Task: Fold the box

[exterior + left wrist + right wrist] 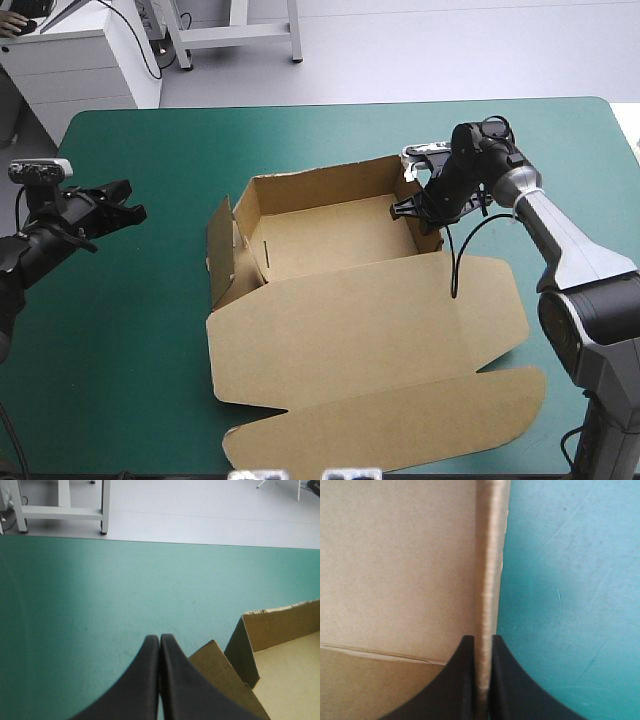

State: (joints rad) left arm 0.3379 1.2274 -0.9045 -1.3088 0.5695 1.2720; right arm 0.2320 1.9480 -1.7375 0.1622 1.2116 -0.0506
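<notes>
The brown box [340,235] stands in the middle of the teal-green table as an open tray, its walls raised and its lid [370,330] lying flat toward the front edge. My right gripper [425,212] is at the tray's right wall, and in the right wrist view my right gripper [482,645] is shut on the wall's upper edge [487,570], one black finger on each side. My left gripper [128,208] hovers over bare cover left of the box, away from it. The left wrist view shows my left gripper [159,642] shut, with the box's left side flap [220,675] just beside it.
A loose side flap [222,250] leans outward at the tray's left end. The lid's curved tuck flap [400,425] reaches the table's front edge. Bare teal-green cover [130,330] lies to the left of the box and along the far edge.
</notes>
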